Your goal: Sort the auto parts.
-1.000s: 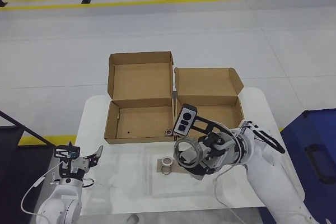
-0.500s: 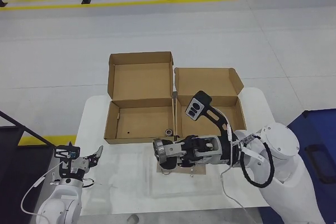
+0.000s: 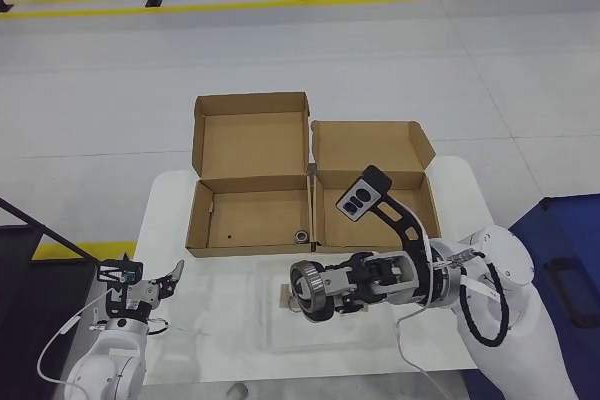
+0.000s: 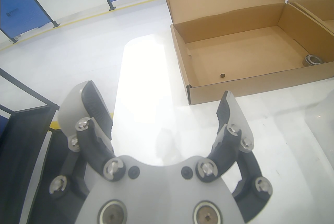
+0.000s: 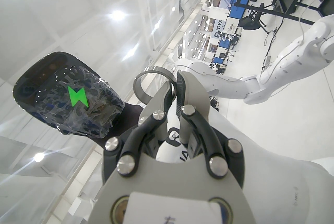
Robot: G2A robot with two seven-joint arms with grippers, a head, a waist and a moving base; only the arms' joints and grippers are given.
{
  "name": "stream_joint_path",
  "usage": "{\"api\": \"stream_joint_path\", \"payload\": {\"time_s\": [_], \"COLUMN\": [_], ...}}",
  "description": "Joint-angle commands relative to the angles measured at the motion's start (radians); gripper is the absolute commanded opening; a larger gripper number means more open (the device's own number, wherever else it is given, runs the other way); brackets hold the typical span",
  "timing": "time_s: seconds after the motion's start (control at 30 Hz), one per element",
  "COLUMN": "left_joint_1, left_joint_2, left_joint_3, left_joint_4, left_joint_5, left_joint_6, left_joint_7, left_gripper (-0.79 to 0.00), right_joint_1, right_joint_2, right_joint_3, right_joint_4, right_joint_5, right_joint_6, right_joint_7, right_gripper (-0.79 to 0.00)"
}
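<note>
The right tool [image 5: 175,81] was clamped on a metal ring [image 5: 139,90] above the front middle of the desk [image 3: 170,205], the left tool [image 4: 157,90] stood with fingers apart over the front left corner, and a bearing [image 4: 312,60] lay in the left box [image 4: 227,21].

Right gripper [image 5: 175,84] tilts toward the ceiling, fingers pinched on a metal ring [image 5: 138,91]; left gripper [image 4: 157,90] is spread wide.

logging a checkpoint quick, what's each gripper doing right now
left gripper: open, holding nothing
right gripper: closed on a metal ring
</note>
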Motion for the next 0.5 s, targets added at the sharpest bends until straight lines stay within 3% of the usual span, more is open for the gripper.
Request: {"api": "stream_joint_path", "payload": {"time_s": [0.0,0.07,0.27,0.47], "left_joint_1": [0.0,0.0,0.0,0.0], "left_joint_2": [0.0,0.0,0.0,0.0], "left_joint_3": [0.0,0.0,0.0,0.0], "left_joint_4": [0.0,0.0,0.0,0.0], "left_joint_5": [0.0,0.0,0.0,0.0], "left_joint_6": [0.0,0.0,0.0,0.0], "left_joint_7": [0.0,0.0,0.0,0.0], "left_gripper": [0.0,0.0,0.0,0.0], "right_joint_1": [0.0,0.0,0.025,0.011], "right_joint_2": [0.0,0.0,0.01,0.016], "right_joint_3": [0.0,0.009,0.101,0.148], "right_joint_4": [0.0,-0.007,-0.061,-0.112], "right_joint_5": [0.0,-0.024,-0.282,-0.381], "right_joint_6": [0.0,-0.025,-0.282,-0.44], "right_joint_7": [0.0,-0.029,-0.064,-0.046], "right_gripper": [-0.785,-0.785,-0.785,-0.785]}}
